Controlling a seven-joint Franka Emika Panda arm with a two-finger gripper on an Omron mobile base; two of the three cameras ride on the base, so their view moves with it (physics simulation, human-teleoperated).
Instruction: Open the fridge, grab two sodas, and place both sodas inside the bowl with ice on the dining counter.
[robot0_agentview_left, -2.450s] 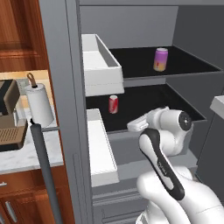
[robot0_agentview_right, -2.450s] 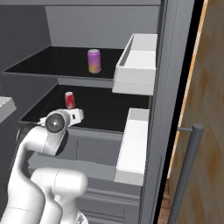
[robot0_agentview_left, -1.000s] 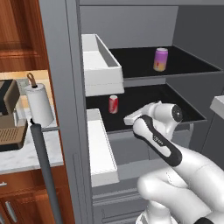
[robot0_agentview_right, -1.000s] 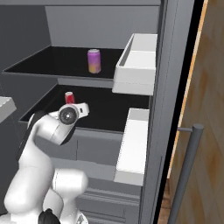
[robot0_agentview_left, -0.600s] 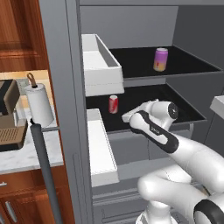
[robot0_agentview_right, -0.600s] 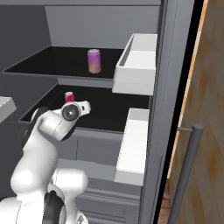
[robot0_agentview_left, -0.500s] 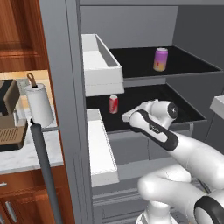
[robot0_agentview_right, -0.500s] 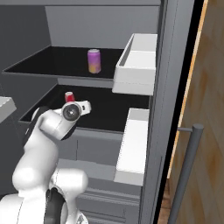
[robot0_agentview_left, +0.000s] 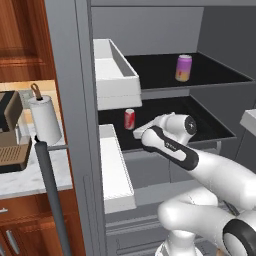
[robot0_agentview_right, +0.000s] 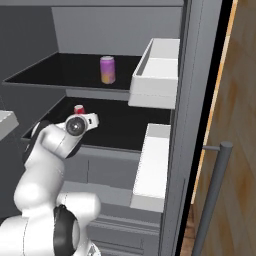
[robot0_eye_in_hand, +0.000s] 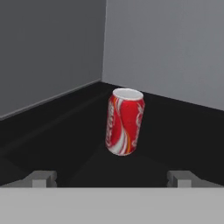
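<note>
On the lower black shelf (robot0_agentview_left: 200, 117) of the open fridge (robot0_agentview_left: 150, 40), the jaws stand wide apart with nothing between them, the gripper (robot0_eye_in_hand: 112, 178) levelled at the red and white can (robot0_eye_in_hand: 124, 121), which stands upright just ahead, apart from both fingertips (robot0_eye_in_hand: 41, 178). That can has a pale top rim and white swirls over red, and it sits toward the shelf's back left corner, near the meeting of the two grey inner walls. In the left base view the can (robot0_agentview_left: 129, 119) shows just beyond the gripper (robot0_agentview_left: 139, 133), at the shelf's left end beside the lower white door bin (robot0_agentview_left: 116, 170).

The pink-purple can (robot0_agentview_left: 183, 68) with its orange-yellow band stands upright on the upper shelf (robot0_agentview_left: 165, 70), near its middle; from the right base view it (robot0_agentview_right: 107, 69) is above and to the right of the red one (robot0_agentview_right: 78, 109).

Compared with a couple of seconds ago, the arm has swung left and reached deeper over the lower shelf, bringing the hand from mid-shelf up close to the red can; both cans have stayed in place, and the jaws have stayed wide.
</note>
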